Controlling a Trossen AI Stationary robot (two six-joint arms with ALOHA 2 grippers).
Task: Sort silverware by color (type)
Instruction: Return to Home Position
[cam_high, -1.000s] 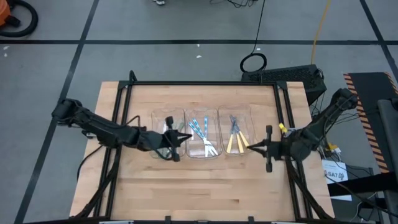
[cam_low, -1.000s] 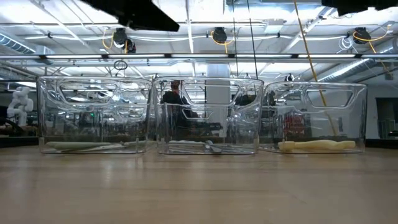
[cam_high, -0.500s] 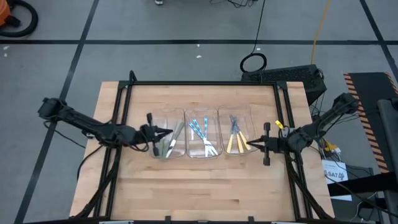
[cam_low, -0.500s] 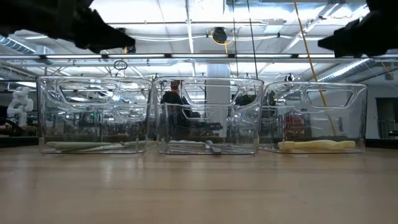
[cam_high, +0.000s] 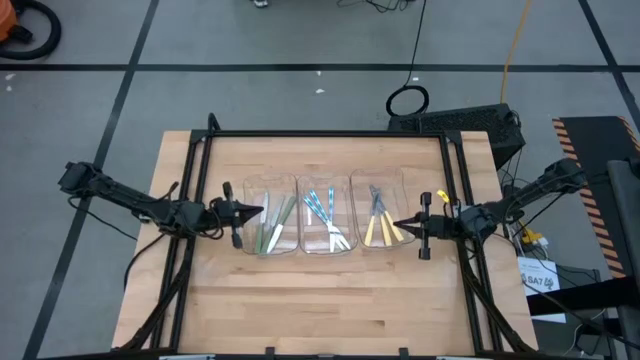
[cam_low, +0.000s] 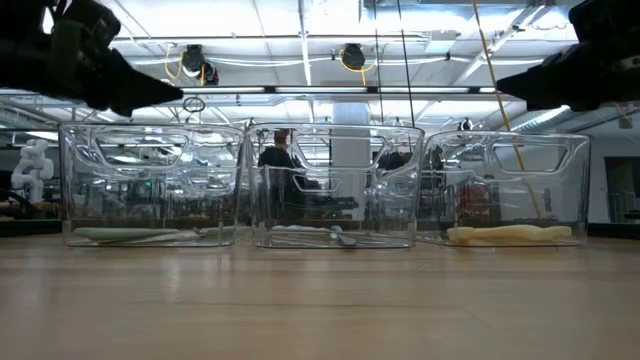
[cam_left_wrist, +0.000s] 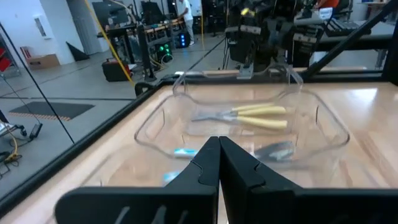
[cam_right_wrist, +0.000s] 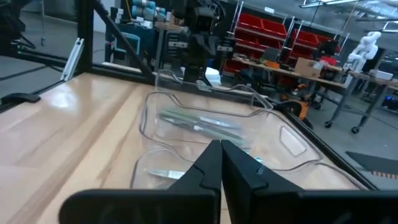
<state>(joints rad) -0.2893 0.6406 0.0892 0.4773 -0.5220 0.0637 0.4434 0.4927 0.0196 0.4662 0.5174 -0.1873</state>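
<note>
Clear bin walls (cam_low: 330, 140) blur silverware (cam_low: 510, 234); left gripper (cam_low: 165, 90), right gripper (cam_low: 510, 84) pinched, partly cropped.

Three bins block the lane between your grippers.
Straight ahead of the left gripper's (cam_high: 258, 210) closed jaws stand the left bin (cam_high: 252, 188), the middle bin (cam_high: 342, 188) and the right bin (cam_high: 396, 186), side by side, up to the right gripper's (cam_high: 400, 226) jaws; both tips hang above the rims, over the outer walls; either side of that line, bare table (cam_high: 320, 300) lies open; the black frame rail (cam_high: 320, 133) bounds the far side.
</note>
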